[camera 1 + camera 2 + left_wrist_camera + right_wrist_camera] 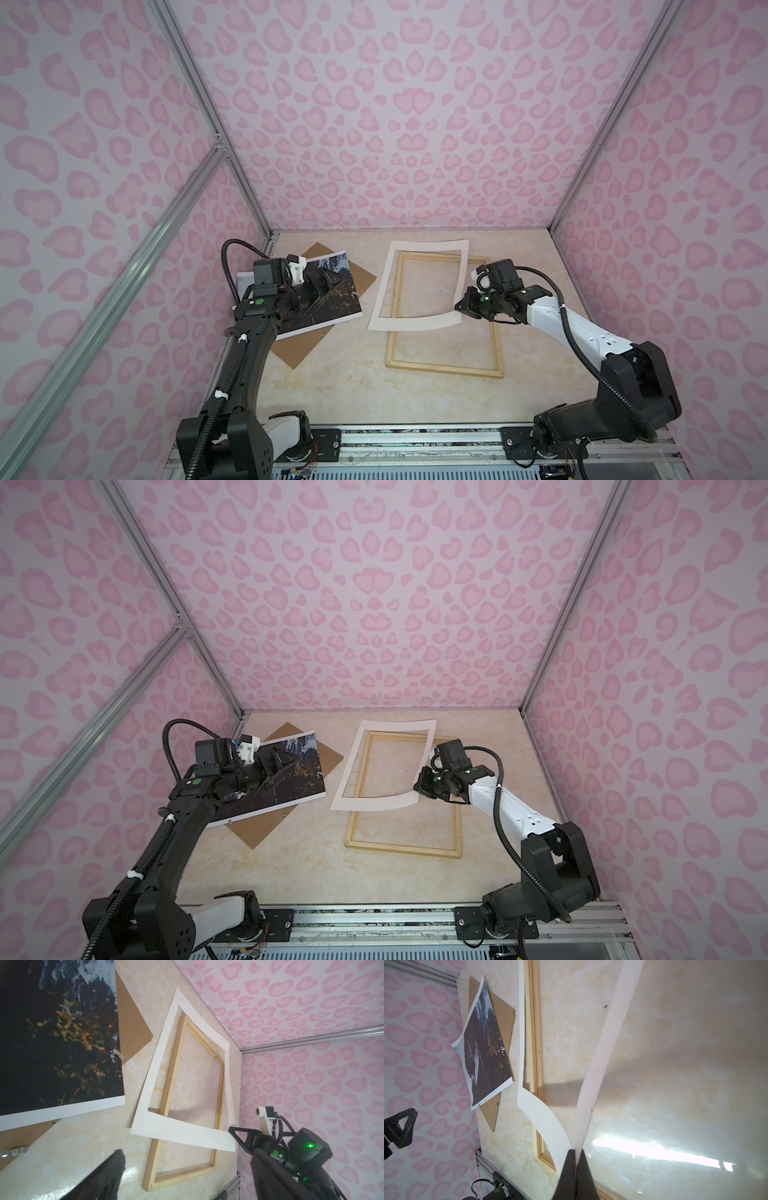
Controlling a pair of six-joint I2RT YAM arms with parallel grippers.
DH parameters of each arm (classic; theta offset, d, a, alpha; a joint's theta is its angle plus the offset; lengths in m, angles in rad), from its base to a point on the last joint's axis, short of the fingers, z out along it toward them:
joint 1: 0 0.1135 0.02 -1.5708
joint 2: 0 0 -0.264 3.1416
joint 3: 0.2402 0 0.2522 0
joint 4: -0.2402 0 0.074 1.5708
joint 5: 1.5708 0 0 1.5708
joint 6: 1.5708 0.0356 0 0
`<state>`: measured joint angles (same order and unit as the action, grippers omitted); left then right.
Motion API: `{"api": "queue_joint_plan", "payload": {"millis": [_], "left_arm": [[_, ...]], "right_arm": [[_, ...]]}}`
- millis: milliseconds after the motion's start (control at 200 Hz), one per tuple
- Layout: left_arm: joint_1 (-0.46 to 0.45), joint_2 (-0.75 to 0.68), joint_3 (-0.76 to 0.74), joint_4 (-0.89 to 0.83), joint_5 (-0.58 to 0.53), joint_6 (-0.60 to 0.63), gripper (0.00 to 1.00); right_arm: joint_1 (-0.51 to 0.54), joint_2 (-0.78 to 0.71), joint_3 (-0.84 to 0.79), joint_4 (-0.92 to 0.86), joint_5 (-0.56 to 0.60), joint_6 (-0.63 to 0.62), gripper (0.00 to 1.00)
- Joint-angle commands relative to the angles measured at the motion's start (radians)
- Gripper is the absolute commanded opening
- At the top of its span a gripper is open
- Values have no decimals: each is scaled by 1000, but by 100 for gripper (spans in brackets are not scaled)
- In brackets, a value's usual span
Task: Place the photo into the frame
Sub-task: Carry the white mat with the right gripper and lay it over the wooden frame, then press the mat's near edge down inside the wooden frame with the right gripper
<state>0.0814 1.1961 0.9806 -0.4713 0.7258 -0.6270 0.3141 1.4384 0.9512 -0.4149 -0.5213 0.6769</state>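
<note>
At the near right corner of the mat board, the right fingers are pinched shut on the thin white card. They hold that corner up, so the board bows over the frame. The frame lies flat on the surface, and the board's far end appears to lie beyond the frame's far end.

On the left, the left fingers are spread wide and empty, hovering well above the photo. It lies on the brown backing board, well apart from the frame.

The risks I see:
- A one-corner grip on so limp a card could crease it.
- The card's trailing edge could catch a wooden strip and drag the frame askew.
- While the board overlaps the opening, the photo cannot go in.
- The print lies flat, so the left fingers may push or buckle it rather than lift it.
</note>
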Motion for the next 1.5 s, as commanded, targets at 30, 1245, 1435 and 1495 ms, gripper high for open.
{"api": "queue_joint_plan", "payload": {"millis": [30,1245,1435,1495], "left_arm": [[-57,-18,5,33,43,38,97],[-132,98,-72,99,-12,107,97],[-134,96,-71,99,-2,105,97],[-135,86,-72,97,-2,106,97]], "right_arm": [[-54,-31,-55,-43,-56,-90,0],[-123,-338,-85,-348,-31,-170,0],[-130,-235,-123,-381,-56,-233,0],[-131,-231,-131,-394,-37,-245,0]]}}
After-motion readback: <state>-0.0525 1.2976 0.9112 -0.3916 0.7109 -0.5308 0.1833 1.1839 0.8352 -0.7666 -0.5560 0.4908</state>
